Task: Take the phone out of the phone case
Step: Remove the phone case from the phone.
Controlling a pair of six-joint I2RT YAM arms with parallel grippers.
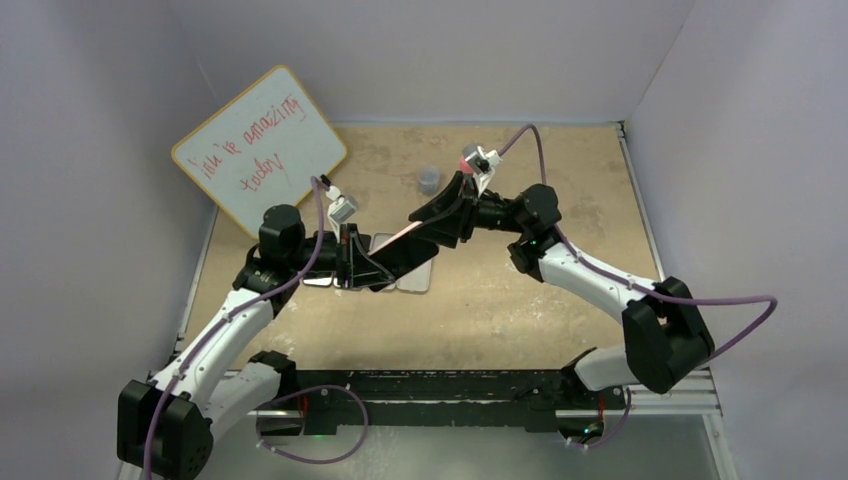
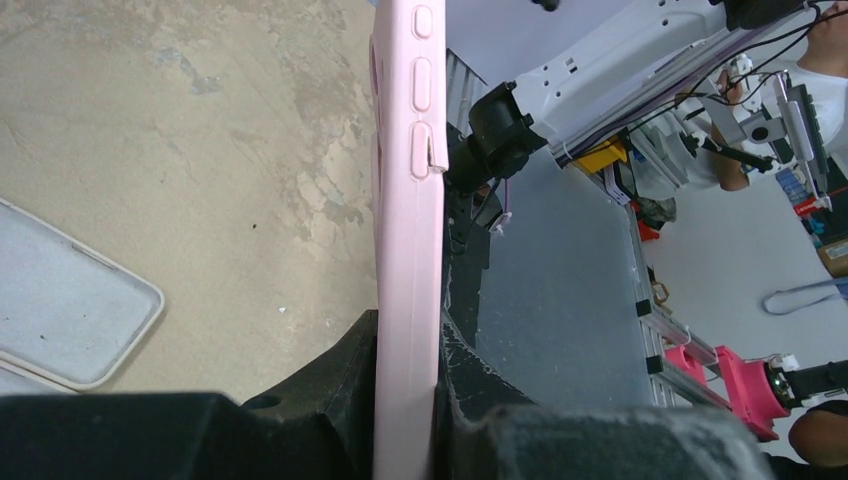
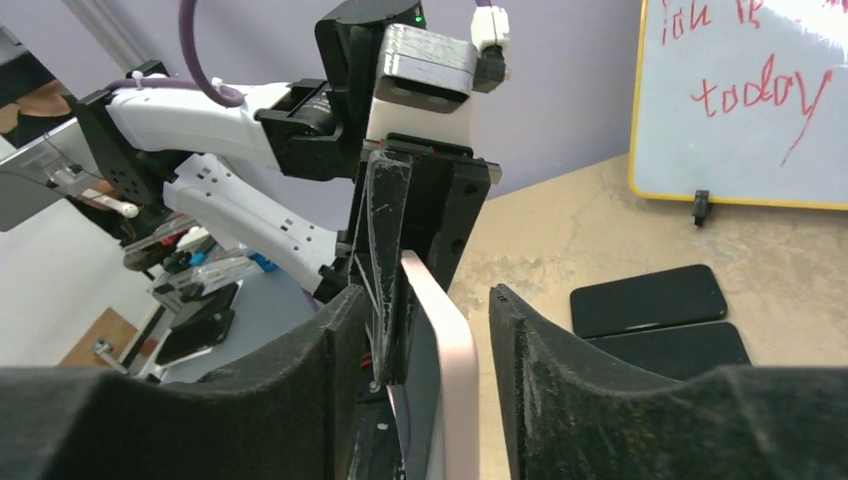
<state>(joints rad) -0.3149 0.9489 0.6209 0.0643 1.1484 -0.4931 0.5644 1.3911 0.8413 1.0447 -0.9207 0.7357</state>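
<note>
A pink phone case (image 2: 408, 250) stands on edge above the table, with the phone's dark face (image 3: 422, 385) showing inside it. My left gripper (image 2: 410, 330) is shut on one end of the case, a finger pressed on each flat side. My right gripper (image 3: 425, 300) is open at the other end, with its fingers (image 3: 560, 380) standing either side of the case and a gap on the right side. In the top view the case (image 1: 398, 237) (image 1: 392, 262) shows as a thin pink line between the left gripper (image 1: 350, 262) and the right gripper at mid-table.
Two dark phones (image 3: 648, 298) (image 3: 680, 350) and a pale empty case (image 2: 60, 300) lie flat on the table beneath the arms. A whiteboard (image 1: 258, 150) leans at the back left. A small clear cup (image 1: 429, 179) stands at the back centre.
</note>
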